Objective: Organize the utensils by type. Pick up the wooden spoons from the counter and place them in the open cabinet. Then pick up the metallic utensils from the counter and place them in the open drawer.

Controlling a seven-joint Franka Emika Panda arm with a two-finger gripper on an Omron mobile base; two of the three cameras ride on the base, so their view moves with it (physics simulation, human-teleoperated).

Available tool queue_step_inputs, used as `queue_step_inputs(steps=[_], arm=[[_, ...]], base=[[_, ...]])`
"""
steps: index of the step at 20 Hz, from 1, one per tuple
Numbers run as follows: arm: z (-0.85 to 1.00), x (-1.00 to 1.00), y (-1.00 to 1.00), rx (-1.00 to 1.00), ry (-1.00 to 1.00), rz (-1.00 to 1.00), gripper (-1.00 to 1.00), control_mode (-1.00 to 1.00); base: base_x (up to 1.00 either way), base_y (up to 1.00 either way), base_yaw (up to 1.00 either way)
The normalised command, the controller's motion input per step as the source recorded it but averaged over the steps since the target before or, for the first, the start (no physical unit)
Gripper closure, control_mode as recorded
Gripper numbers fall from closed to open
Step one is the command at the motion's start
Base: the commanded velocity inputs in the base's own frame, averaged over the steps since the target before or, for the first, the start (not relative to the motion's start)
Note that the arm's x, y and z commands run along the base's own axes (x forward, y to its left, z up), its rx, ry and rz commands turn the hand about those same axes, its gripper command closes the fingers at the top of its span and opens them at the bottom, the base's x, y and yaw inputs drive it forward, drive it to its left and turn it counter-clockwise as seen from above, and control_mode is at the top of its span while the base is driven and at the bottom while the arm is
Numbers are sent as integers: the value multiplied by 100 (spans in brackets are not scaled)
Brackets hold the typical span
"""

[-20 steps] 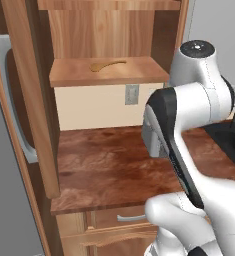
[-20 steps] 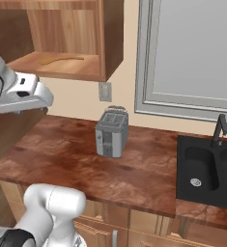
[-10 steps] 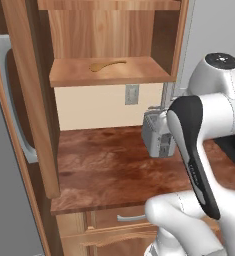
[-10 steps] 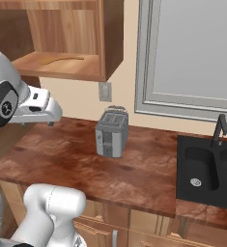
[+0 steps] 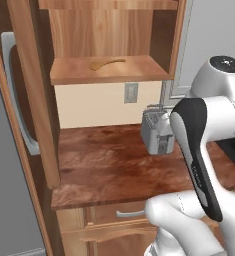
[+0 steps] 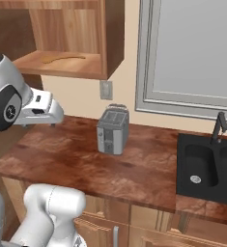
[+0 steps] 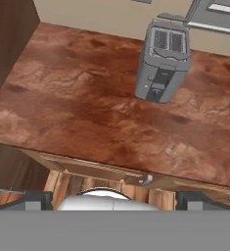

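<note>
**A:** Where are you standing with the sorting?

**B:** You are partway in, as far as I can judge. One wooden spoon (image 5: 107, 64) is lying on the shelf of the open cabinet (image 5: 139, 75), so that placement looks done. You are seeing the same spoon from the right base camera (image 6: 62, 58), on the pale shelf board.

**A:** And the rest?

**B:** The second wooden spoon and the metal spoon are still to be found; no spoon is lying on the stretch of worktop (image 5: 109, 165) you are looking at here. A grey toaster (image 6: 113, 129) is standing on it, toward the far side, under the wall outlet (image 5: 131, 92). The drawer front (image 7: 97, 171) below the worktop's near edge is showing, but I cannot tell from here whether anything is lying inside.

**A:** How is the shelved spoon lying?

**B:** Flat, with its long axis running left to right across the shelf, slightly curved. The broader end seems to be pointing left and the thin handle right, though it is too small to be sure.

**A:** The pincer?

**B:** Its fingertips (image 7: 35, 200) are standing wide apart at the bottom of the hand camera, released and carrying nothing, hovering in front of the worktop's near edge.
</note>
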Motion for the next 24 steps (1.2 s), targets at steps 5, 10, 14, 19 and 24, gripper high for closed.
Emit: queue_step_inputs(steps=[5,10,14,19,24], arm=[[0,0,0,0,0,0,-100,100],[0,0,0,0,0,0,-100,100],[0,0,0,0,0,0,-100,100],[0,0,0,0,0,0,-100,100],[0,0,0,0,0,0,-100,100]], base=[[-80,-4,0],[-75,-1,4],[-76,0,5],[-82,0,6],[-83,0,4]])
